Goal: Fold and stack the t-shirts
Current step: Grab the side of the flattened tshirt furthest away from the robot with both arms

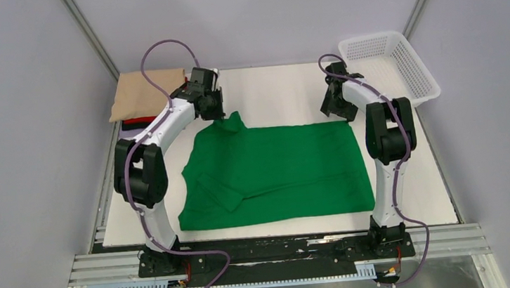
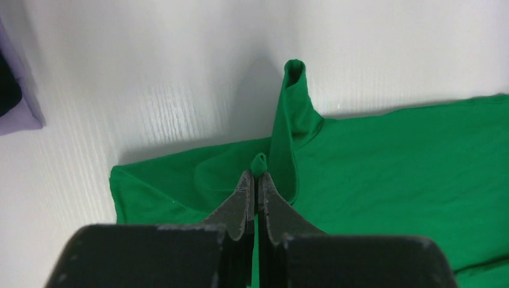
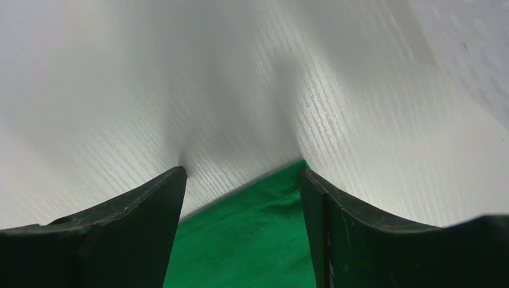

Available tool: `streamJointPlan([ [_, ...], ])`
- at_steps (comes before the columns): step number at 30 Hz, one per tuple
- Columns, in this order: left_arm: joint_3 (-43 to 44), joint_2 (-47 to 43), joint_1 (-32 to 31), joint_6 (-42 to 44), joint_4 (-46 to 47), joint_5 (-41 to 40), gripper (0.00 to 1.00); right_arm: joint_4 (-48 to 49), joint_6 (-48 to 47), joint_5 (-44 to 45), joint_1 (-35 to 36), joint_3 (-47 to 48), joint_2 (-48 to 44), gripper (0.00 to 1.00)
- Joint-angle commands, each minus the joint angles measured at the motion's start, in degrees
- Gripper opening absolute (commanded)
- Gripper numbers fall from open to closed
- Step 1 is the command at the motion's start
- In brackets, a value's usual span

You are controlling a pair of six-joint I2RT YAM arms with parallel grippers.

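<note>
Green shirt [image 1: 276,174] flat mid-table, left gripper [image 2: 256,178] pinching it.
Soft matte knit, roughly rectangular, a sleeve folded in on its left part. The far-left corner is pulled up into a thin ridge where the left jaws press together on a fold. Right gripper [image 3: 240,177] spread wide, astride the shirt's far-right corner. White wood-grain table [image 1: 268,86] shows past the shirt's far edge. Tan-topped folded stack [image 1: 145,94] far-left of shirt, white mesh basket [image 1: 389,64] far-right. Grey walls around.
</note>
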Motion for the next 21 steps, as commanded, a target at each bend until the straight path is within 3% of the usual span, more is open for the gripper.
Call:
streamJointPlan([
  [1,-1.9,-5.7,-0.3,-1.0,2.3,0.1,0.00,-4.7,0.3,4.5,0.4,-1.0,-0.8,0.70],
  [14,-4.5,-7.4,-0.8,-0.9,2.9,0.7,0.00,-7.3,-1.8,8.9,1.4,2.5,0.0,0.66],
  [21,-5.5,-8.6,-1.0,-0.2,3.4,1.7,0.00,-8.5,0.8,8.8,1.6,0.2,0.2,0.49],
])
